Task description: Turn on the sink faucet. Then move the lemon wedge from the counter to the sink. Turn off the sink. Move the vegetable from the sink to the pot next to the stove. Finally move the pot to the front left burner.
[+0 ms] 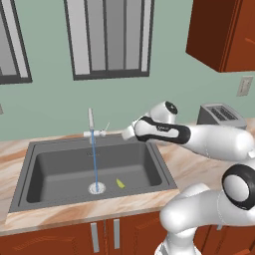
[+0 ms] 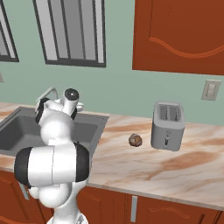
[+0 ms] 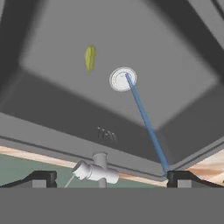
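Observation:
The sink faucet (image 1: 91, 122) stands behind the dark grey sink (image 1: 50, 169), and a thin blue stream of water (image 1: 94, 159) runs from it down onto the round drain (image 1: 96, 188). The yellow-green lemon wedge (image 1: 120, 183) lies on the sink bottom just right of the drain. My gripper (image 1: 125, 133) hovers at the faucet's right side, over the back rim of the sink, and is open with nothing in it. In the hand view the faucet's crossbar (image 3: 96, 171) sits between my fingertips (image 3: 41, 178), with the wedge (image 3: 89, 57) and drain (image 3: 122, 79) beyond.
The marbled counter (image 2: 144, 162) runs to the right of the sink (image 2: 17, 131). On it lie a brown roundish lump (image 2: 135, 140) and a silver toaster (image 2: 167, 126) near the wall. Wooden cabinets hang above.

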### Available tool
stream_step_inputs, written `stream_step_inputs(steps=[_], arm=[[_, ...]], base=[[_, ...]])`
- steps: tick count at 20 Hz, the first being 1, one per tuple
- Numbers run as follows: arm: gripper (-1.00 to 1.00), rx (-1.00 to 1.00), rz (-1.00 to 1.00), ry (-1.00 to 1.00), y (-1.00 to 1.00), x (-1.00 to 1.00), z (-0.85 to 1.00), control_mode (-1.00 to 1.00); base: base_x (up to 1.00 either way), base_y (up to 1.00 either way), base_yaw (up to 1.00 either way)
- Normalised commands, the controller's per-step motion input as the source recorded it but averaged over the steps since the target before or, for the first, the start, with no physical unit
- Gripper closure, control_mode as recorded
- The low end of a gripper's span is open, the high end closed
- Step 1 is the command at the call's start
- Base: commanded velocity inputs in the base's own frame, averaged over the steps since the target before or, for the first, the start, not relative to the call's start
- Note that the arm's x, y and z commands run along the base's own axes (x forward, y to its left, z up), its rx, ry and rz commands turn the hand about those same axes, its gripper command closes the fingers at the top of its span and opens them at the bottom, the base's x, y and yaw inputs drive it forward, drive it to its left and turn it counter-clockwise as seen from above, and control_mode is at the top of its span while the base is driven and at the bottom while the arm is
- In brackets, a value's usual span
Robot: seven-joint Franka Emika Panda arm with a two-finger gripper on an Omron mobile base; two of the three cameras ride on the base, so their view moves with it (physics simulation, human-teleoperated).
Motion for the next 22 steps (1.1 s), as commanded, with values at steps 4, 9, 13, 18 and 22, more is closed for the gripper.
stream_step_inputs(steps=[4,9,13,18,22], arm=[[-1.0,0.0,0.19,-0.12,-0.01,0.08,-0.02,-1.0],[-1.0,0.0,0.14,-0.07,-0.03,0.2,-0.18,-1.0],[-1.0,0.0,0.09,-0.04,-0.09,0.24,-0.29,-1.0],[-1.0,0.0,0.06,-0.13,-0.23,0.11,-0.23,-1.0],[-1.0,0.0,0.01,-0.21,-0.42,-0.01,-0.21,-1.0]], base=[[0.0,0.0,0.0],[0.0,0.0,0.0],[0.0,0.0,0.0],[0.0,0.0,0.0],[0.0,0.0,0.0]])
